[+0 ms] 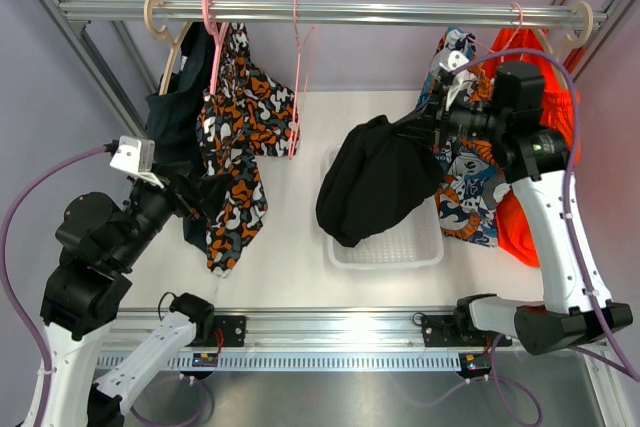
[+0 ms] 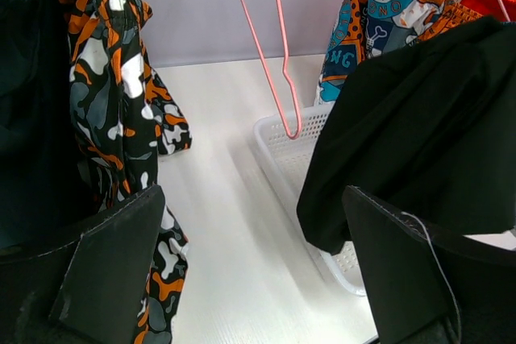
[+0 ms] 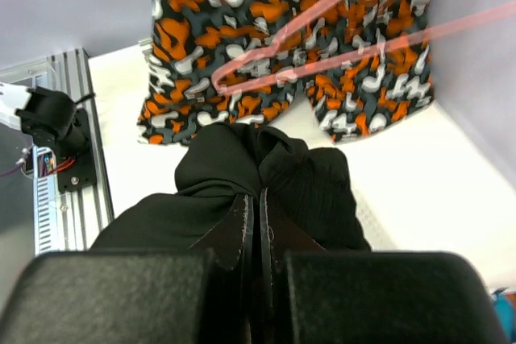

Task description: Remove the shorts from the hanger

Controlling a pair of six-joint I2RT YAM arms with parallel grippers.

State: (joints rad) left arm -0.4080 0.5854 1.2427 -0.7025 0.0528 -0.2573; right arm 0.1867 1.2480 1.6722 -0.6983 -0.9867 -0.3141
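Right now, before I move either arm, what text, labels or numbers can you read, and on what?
"NG": partial letters on the blue-orange printed shorts, left wrist view, the rest lost in a fold.
"ONO": higher on the same shorts, small and uncertain.
No text shows on the camouflage shorts, the black shorts or the basket.

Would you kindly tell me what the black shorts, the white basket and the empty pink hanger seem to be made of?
The black shorts: soft matte cloth, hanging in limp folds from the right gripper. The white basket: probably rigid plastic, faintly glossy, with perforated walls. The empty pink hanger: a thin smooth rod, coated wire or plastic, unclear which.
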